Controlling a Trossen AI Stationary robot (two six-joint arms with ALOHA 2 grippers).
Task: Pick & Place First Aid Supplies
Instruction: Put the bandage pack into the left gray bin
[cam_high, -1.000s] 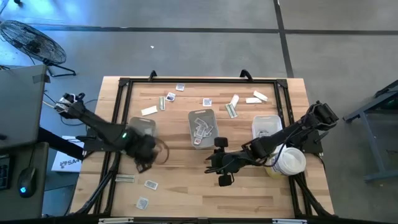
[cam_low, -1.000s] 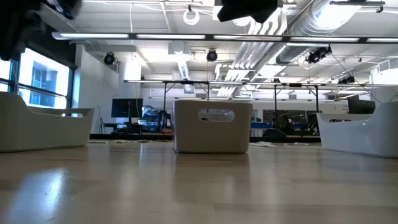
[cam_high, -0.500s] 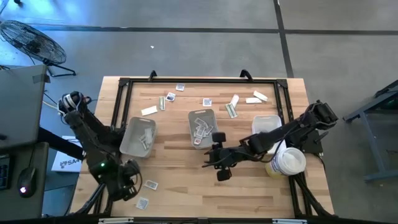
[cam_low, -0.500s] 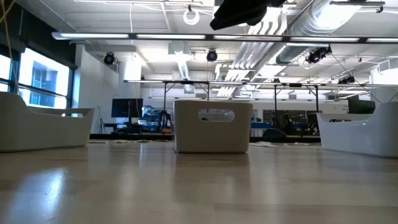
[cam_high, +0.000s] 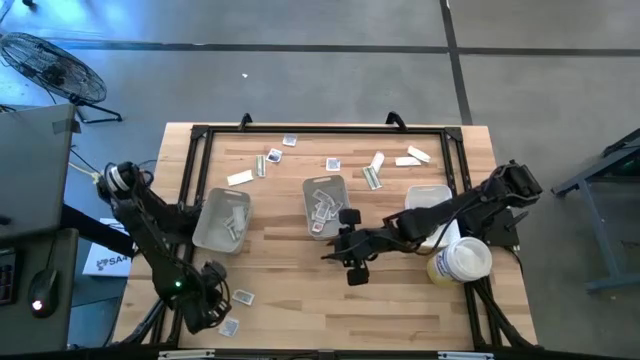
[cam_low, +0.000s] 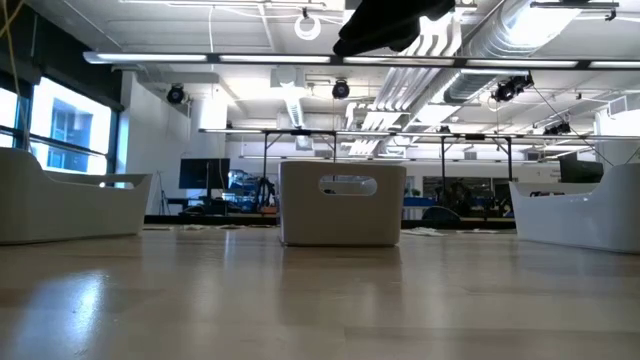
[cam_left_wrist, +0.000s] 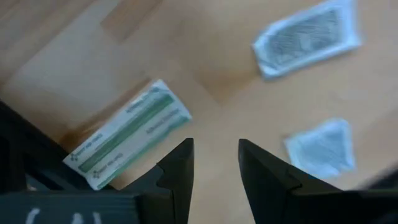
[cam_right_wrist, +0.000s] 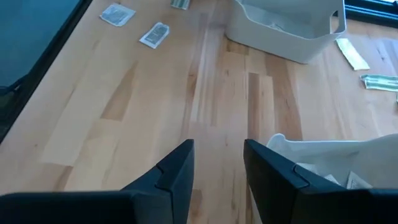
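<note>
First aid supplies, sorting part done: some flat packets lay in trays, many lay loose on the wooden table

Several white packets (cam_high: 322, 208) sat in the grey rectangular middle tray (cam_high: 311, 186), a few more in the grey left tray (cam_high: 207, 222) and the white right tray (cam_high: 415, 194); a scatter of pale strips and square sachets (cam_high: 372, 170) lay along the far edge of the pale wooden table (cam_high: 400, 300), and a narrow green-white strip (cam_left_wrist: 127, 133) and two square grey-printed sachets (cam_left_wrist: 307, 36) lay at the near left corner. The left gripper (cam_left_wrist: 216, 163) hung just above that corner group, fingers apart and empty; the right gripper (cam_right_wrist: 217, 163) hovered just in front of the middle tray, fingers apart, holding nothing. Judged roughly half remaining
</note>
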